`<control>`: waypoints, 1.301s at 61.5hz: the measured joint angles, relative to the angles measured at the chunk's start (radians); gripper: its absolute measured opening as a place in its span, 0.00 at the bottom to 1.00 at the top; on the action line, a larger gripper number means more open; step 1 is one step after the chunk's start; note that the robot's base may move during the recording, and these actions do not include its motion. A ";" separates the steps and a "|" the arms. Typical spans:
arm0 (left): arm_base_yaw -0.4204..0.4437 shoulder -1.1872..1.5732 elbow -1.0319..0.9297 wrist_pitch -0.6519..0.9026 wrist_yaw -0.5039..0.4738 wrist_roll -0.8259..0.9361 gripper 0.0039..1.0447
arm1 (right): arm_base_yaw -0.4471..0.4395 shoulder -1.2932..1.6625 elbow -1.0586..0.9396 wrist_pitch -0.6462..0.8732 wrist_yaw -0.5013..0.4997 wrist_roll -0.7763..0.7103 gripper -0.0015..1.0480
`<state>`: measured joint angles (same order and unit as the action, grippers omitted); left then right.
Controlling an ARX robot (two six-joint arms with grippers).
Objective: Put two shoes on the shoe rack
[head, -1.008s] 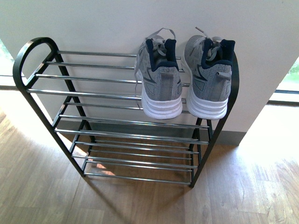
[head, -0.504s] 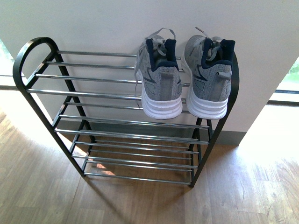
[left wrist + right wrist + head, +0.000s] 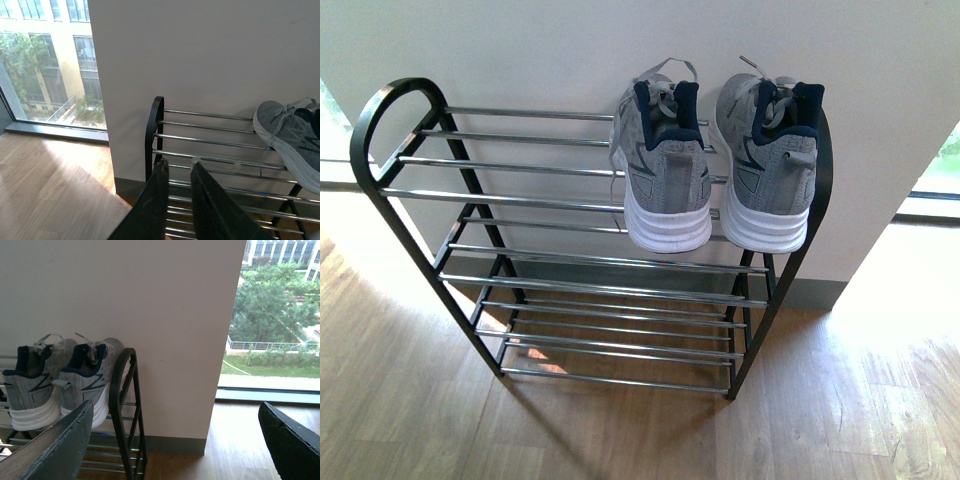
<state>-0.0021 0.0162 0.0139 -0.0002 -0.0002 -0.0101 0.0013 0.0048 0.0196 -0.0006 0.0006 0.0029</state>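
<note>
Two grey knit shoes with white soles stand side by side on the top tier of the shoe rack (image 3: 395, 110), heels toward me: the left shoe (image 3: 662, 165) and the right shoe (image 3: 770, 160), at the rack's right end. Neither arm shows in the front view. In the left wrist view my left gripper (image 3: 177, 162) is slightly open and empty, off the rack's (image 3: 156, 120) left end, with one shoe (image 3: 290, 135) at the edge of view. In the right wrist view my right gripper (image 3: 175, 412) hangs wide open and empty beside the rack's right frame (image 3: 125, 390), clear of both shoes (image 3: 80, 377).
The rack stands against a white wall (image 3: 520, 50) on a wooden floor (image 3: 840, 400). Its lower tiers (image 3: 610, 330) hold nothing. Full-height windows (image 3: 275, 315) flank the wall on both sides.
Nothing has moved apart from a very slight shift of the front view; both shoes rest where they were.
</note>
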 joint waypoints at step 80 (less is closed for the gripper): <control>0.001 -0.001 0.000 0.000 -0.003 0.002 0.91 | 0.000 0.000 0.000 -0.001 -0.004 0.000 0.91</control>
<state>-0.0013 0.0154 0.0139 -0.0006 -0.0036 -0.0078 0.0013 0.0044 0.0196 -0.0013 -0.0032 0.0029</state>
